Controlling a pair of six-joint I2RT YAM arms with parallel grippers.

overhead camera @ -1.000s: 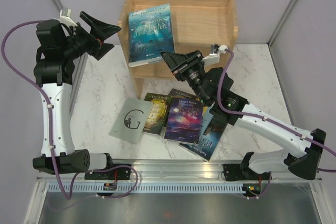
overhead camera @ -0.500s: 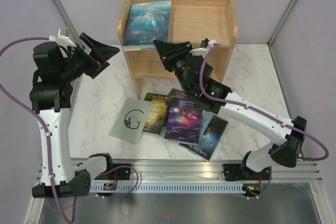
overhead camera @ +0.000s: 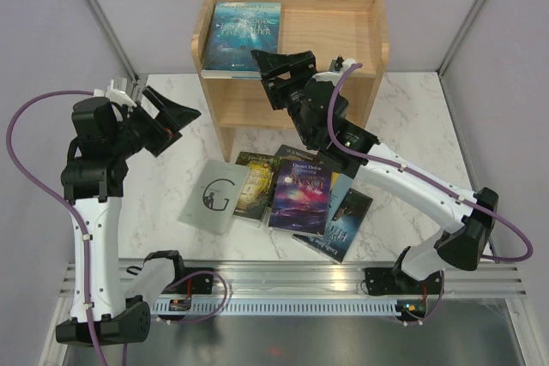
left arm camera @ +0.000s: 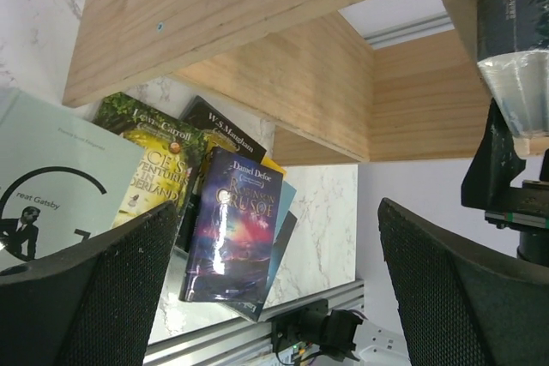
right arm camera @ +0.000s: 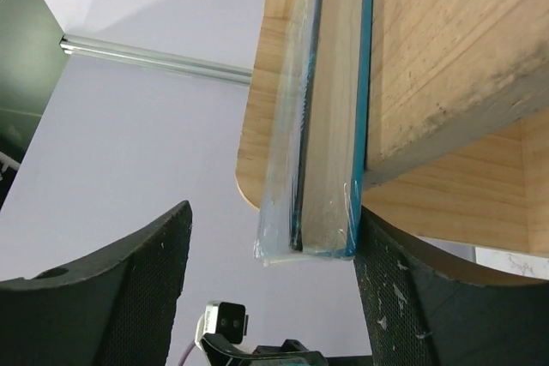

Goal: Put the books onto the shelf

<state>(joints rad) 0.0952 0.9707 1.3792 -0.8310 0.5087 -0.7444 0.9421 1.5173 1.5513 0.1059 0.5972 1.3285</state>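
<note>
On the marble counter point(overhead camera: 163, 169), the shelf point(overhead camera: 343, 32) carries a blue book point(overhead camera: 244, 36) on its top board. My right end effector point(overhead camera: 276, 77) has its jaws apart either side of the book's overhanging edge, while my left end effector point(overhead camera: 176, 126) gapes wide, empty.

White marble table point(overhead camera: 163, 212) under a wooden shelf point(overhead camera: 343, 32) and fanned paperbacks point(overhead camera: 296, 195), one teal book point(overhead camera: 244, 33) atop the shelf.

The pale green book point(left arm camera: 51, 203) reads "reat Gatsby". At its three o'clock, the green-gold book point(left arm camera: 159, 160) shows "Carroll", the black book point(left arm camera: 219, 122) "W.S. Maugham", and the purple book point(left arm camera: 232, 237) "Daniel Defoe", "CRUSOE".
</note>
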